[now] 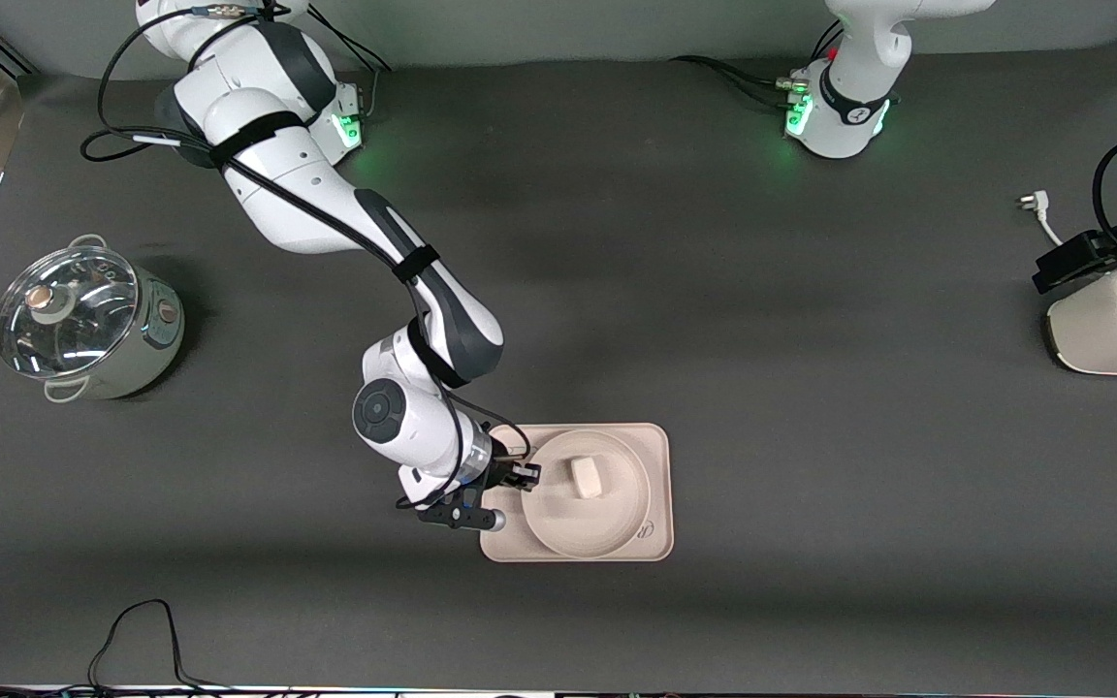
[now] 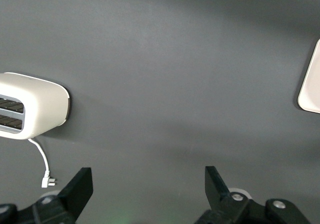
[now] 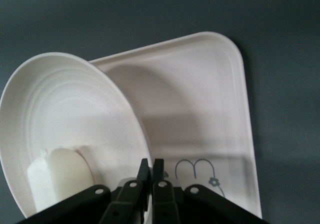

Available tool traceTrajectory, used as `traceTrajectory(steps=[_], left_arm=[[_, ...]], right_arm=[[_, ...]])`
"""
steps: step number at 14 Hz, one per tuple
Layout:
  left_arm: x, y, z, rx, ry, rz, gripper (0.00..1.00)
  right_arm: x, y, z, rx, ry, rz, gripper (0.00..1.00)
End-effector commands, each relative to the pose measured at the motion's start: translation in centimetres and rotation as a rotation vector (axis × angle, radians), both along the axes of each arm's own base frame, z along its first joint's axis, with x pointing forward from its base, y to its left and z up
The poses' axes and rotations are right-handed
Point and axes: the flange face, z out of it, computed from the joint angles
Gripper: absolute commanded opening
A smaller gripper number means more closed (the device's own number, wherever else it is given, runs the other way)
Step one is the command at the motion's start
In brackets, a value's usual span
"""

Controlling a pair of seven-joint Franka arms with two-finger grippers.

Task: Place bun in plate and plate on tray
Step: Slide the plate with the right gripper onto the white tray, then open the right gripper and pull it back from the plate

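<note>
The round cream plate (image 1: 578, 528) is over the pinkish-beige tray (image 1: 654, 456), near the front camera's edge of the table. It appears slightly tilted and casts a shadow on the tray. The small cream-white bun (image 1: 586, 477) lies in the plate. My right gripper (image 1: 525, 475) is shut on the plate's rim at the edge toward the right arm's end. In the right wrist view the rim of the plate (image 3: 65, 109) runs between the closed fingers of the right gripper (image 3: 151, 166), with the bun (image 3: 57, 176) beside them and the tray (image 3: 200, 109) with its rabbit drawing underneath. My left gripper (image 2: 148, 184) hangs open and empty over bare table.
A cream-white pot with a glass lid (image 1: 83, 325) stands toward the right arm's end. A white toaster (image 1: 1116, 325) with a loose plug (image 1: 1029, 202) stands at the left arm's end; this toaster (image 2: 30, 106) and a corner of the tray (image 2: 311, 84) also show in the left wrist view. A black cable (image 1: 142, 620) lies along the table's near edge.
</note>
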Motion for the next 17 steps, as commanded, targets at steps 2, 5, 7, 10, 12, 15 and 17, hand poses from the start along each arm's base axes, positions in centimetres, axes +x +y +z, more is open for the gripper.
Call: traceTrajectory(steps=[2, 5, 7, 10, 12, 15, 17], left_arm=[[-0.4, 0.2, 1.4, -0.008, -0.003, -0.013, 1.0], [-0.3, 0.2, 1.7, -0.011, -0.012, -0.013, 1.0], [-0.3, 0.2, 1.7, -0.01, -0.009, -0.014, 1.0], [-0.2, 0.2, 1.6, -0.01, -0.011, -0.014, 1.0], [-0.2, 0.2, 1.5, -0.01, -0.008, -0.016, 1.0], [-0.4, 0.2, 1.4, -0.01, -0.003, -0.031, 1.0], [-0.5, 0.2, 1.3, -0.01, 0.012, -0.046, 1.0]], right_arm=[[1.2, -0.7, -1.4, 0.016, -0.04, 0.009, 0.0], [1.1, -0.6, -2.0, 0.017, -0.04, 0.008, 0.44], [1.1, -0.4, -1.5, 0.017, -0.049, 0.013, 1.0], [1.5, -0.5, 1.2, 0.014, -0.073, 0.026, 1.0], [1.6, -1.1, 3.8, -0.04, -0.075, 0.074, 1.0], [0.8, -3.2, 7.9, -0.095, -0.032, 0.198, 1.0], [0.1, -8.3, 12.1, -0.132, -0.03, 0.303, 1.0]])
